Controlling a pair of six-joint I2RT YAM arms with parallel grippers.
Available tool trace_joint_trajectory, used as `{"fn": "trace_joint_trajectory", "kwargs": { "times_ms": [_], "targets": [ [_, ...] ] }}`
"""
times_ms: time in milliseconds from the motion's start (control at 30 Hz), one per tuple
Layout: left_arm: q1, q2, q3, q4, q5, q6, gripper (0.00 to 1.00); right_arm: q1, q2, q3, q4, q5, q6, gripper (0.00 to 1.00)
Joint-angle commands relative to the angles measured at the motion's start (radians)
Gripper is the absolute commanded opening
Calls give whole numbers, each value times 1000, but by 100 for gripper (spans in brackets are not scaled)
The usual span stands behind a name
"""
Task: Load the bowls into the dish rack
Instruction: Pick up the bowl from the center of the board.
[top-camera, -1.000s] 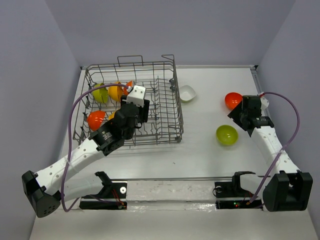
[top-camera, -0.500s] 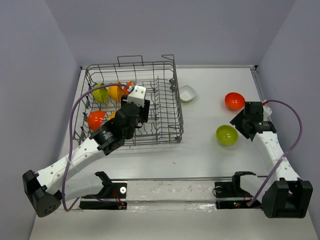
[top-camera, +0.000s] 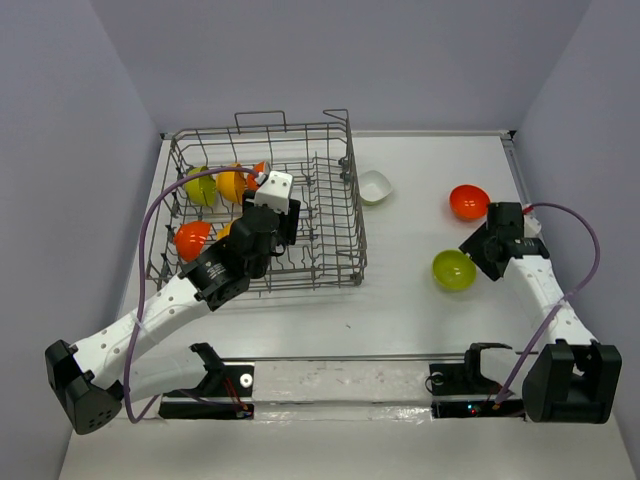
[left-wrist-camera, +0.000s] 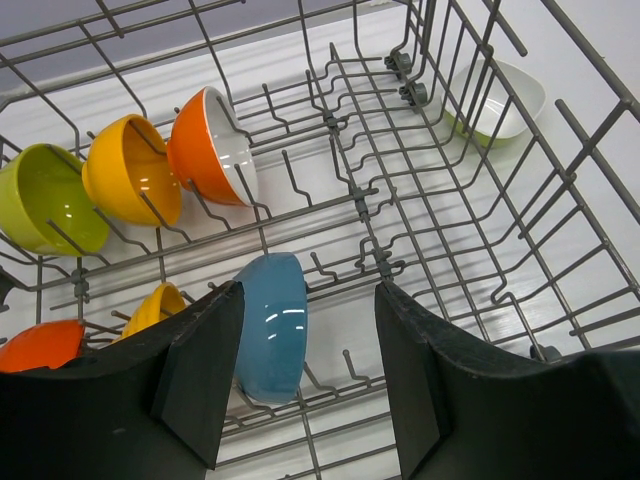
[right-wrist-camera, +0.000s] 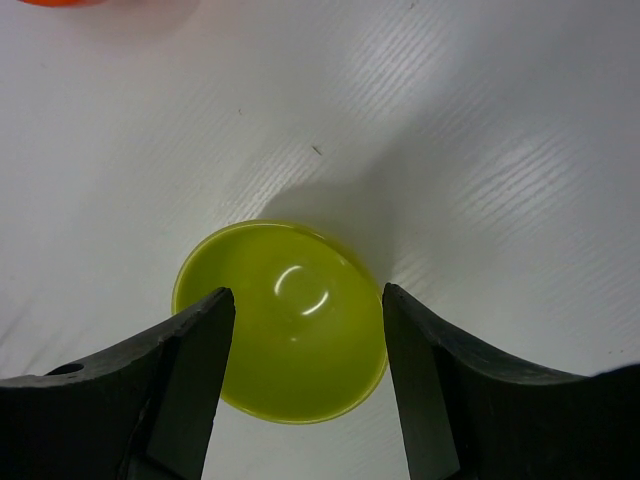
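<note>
Rack (top-camera: 330, 215) on table's (top-camera: 400, 310) far left, six bowls (left-wrist-camera: 130, 170) in its left half in two rows of three, left gripper (left-wrist-camera: 308, 300) over nearer row, lone bowl (top-camera: 374, 186) just right of rack, far bowl (top-camera: 468, 202) behind near bowl (top-camera: 453, 270) at table's right, right gripper (right-wrist-camera: 305, 300) over near bowl

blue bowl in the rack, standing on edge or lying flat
On edge: the blue bowl stands on its rim between tines of the dish rack, its hollow facing sideways.

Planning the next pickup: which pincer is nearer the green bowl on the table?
Right. The right pincer sits directly over the green bowl, open. The left pincer is across the table inside the rack, above a blue bowl.
</note>
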Motion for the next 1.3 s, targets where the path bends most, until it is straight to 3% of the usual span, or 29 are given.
{"fn": "trace_joint_trajectory", "kwargs": {
  "times_ms": [0,1267],
  "targets": [
    [6,-9,-11,48,1,9,66,-32,-3,-22,45,-7,-1,67],
    [9,-4,-9,47,24,7,66,-60,17,-97,77,-94,-10,59]
  ]
}}
